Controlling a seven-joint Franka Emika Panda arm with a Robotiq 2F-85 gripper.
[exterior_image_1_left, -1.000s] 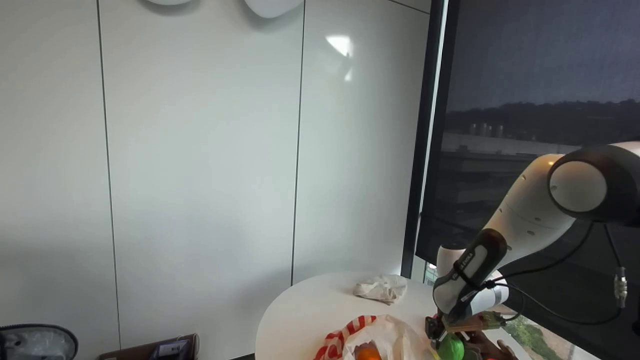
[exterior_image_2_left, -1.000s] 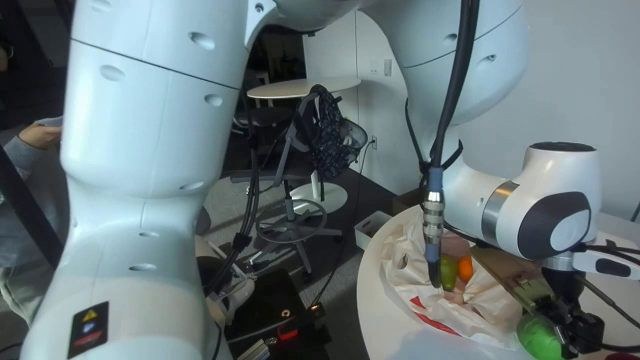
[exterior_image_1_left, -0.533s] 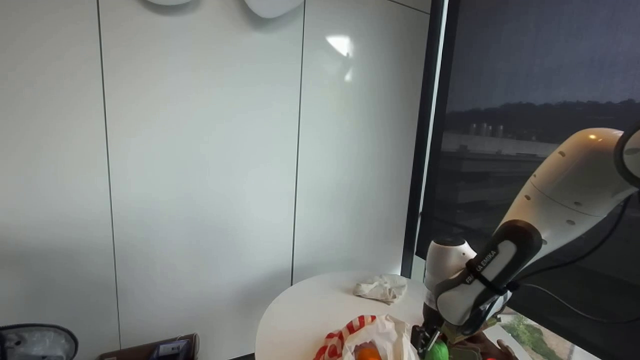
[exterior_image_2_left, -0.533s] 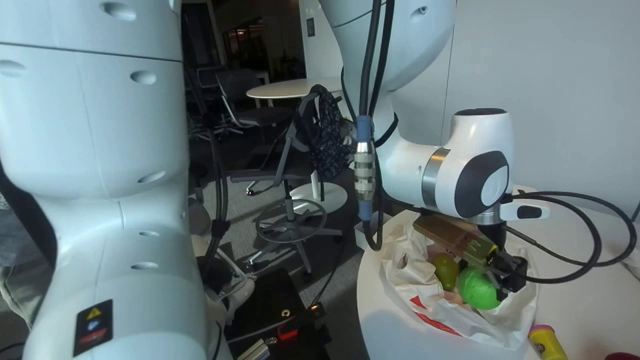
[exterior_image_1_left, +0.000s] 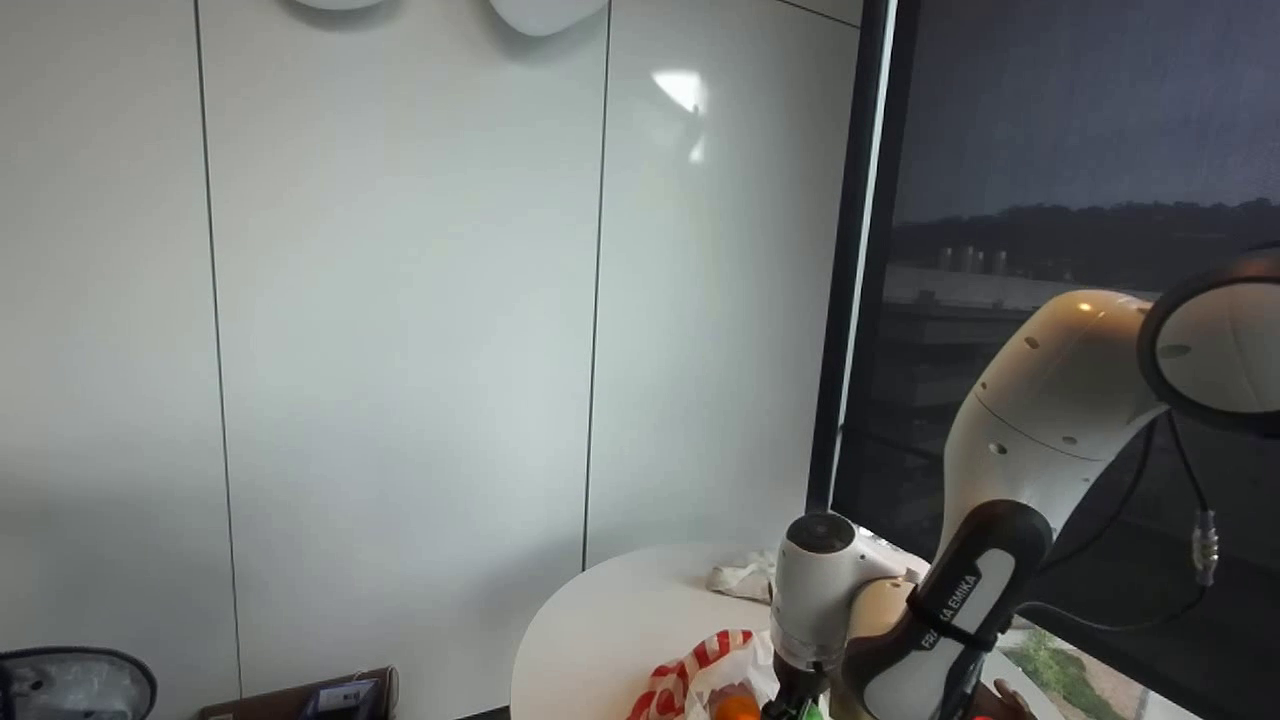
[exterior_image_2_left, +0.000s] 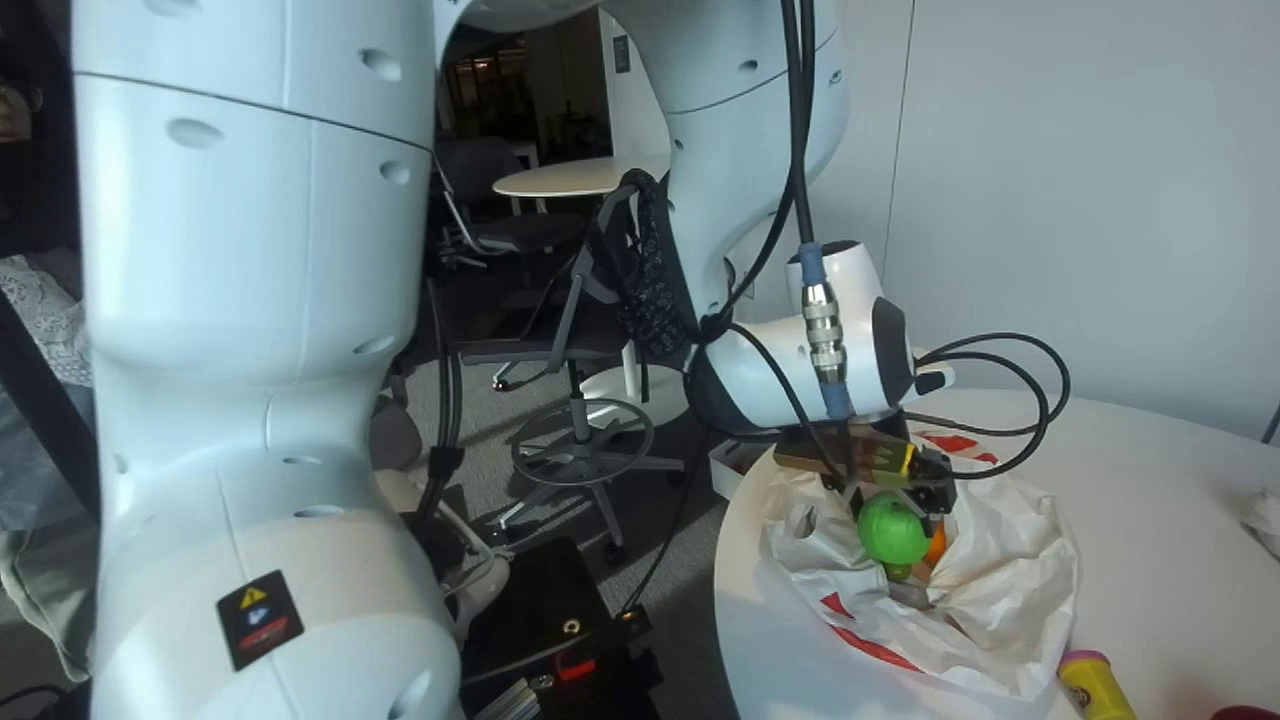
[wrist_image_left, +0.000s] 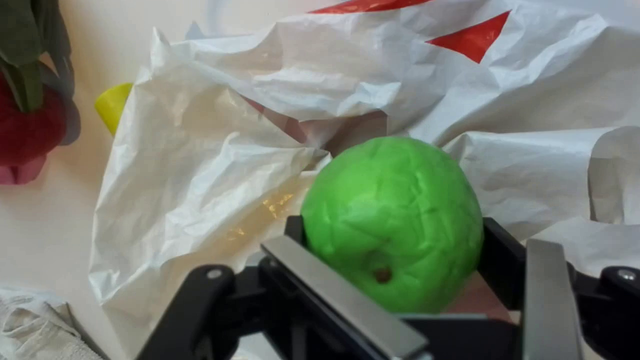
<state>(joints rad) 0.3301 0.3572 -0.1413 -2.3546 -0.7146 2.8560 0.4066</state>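
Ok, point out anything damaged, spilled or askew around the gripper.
The green ball in the gripper looks worn: its surface is creased and wrinkled. The yellow tub beside the white bag appears to lie on its side. I see no spill.

the arm (exterior_image_2_left: 250, 400) is glossy white, rounded like plumbing, with thin dark seams and oval dimples (exterior_image_2_left: 195, 133). i can just read "emika" in pale letters on a dark panel (exterior_image_1_left: 957, 598). a black sticker (exterior_image_2_left: 260, 620) bears a yellow triangle (exterior_image_2_left: 253, 597) above blue and red marks. one of the black cables (exterior_image_2_left: 799, 120) has a ribbed silver connector (exterior_image_2_left: 824, 332) with blue sleeves (exterior_image_2_left: 811, 264). the gripper (wrist_image_left: 393, 240) is black, with grey metal bars (wrist_image_left: 548, 300) and silver screws (wrist_image_left: 214, 273).
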